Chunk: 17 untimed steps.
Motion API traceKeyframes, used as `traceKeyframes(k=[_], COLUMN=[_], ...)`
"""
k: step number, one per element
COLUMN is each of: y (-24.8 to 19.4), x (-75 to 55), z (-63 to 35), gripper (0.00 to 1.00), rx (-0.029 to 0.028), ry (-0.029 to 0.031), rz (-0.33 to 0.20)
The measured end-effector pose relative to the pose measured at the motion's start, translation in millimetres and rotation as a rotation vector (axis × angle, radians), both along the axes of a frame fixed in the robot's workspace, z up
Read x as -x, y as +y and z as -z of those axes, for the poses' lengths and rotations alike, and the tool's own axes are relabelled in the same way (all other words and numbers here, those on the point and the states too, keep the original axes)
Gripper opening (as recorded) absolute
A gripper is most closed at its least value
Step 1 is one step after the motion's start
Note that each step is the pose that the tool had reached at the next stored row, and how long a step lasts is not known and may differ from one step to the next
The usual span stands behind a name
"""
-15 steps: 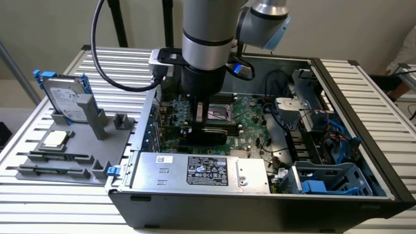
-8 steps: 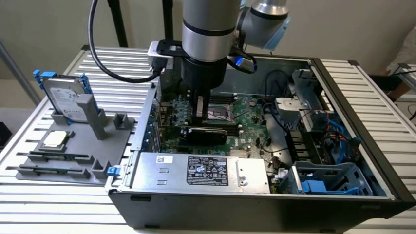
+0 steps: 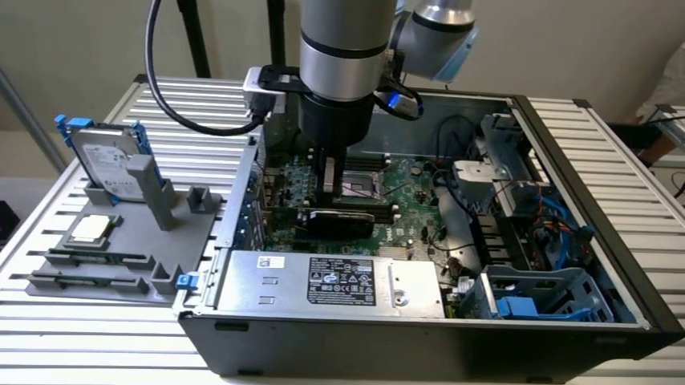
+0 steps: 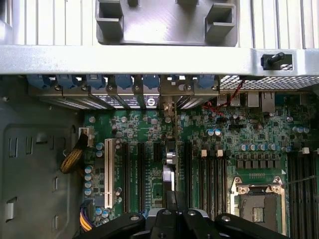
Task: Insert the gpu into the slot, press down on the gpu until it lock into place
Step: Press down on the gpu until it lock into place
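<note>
The gpu (image 3: 340, 220) is a flat black card standing on edge across the green motherboard (image 3: 412, 212) inside the open computer case. My gripper (image 3: 330, 195) hangs straight down over it, fingers shut together and tips at the card's top edge. In the wrist view the gpu (image 4: 168, 174) appears edge-on as a thin strip running from the rear brackets to under my shut gripper (image 4: 173, 196). The fingers do not pinch the card; whether they rest on it I cannot tell. The slot is hidden beneath the card.
A silver labelled power-supply box (image 3: 332, 281) sits in front of the card. The CPU socket (image 4: 256, 204) and black memory slots (image 4: 209, 174) lie beside it. A grey fixture (image 3: 118, 216) holding a hard drive stands outside the case at the exterior view's left.
</note>
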State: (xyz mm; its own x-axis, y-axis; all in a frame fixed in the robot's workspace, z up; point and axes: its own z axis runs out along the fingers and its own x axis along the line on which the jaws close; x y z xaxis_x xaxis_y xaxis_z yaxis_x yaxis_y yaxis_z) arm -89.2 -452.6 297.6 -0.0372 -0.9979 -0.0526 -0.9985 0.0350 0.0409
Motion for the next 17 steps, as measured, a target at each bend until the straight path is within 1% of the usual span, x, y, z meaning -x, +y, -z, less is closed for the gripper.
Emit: traceKeyframes(k=[8, 12, 15, 17], y=[0.0, 0.1, 1.2, 2.8], x=[0.1, 3.8, 5.1, 5.2], z=[-0.2, 0.6, 2.9, 5.0], gripper=[0.11, 0.11, 0.11, 0.11], rx=[0.0001, 0.0001, 0.0002, 0.0001], ry=[0.0, -0.0006, -0.0007, -0.0007], rz=[0.0, 0.0, 0.0, 0.0])
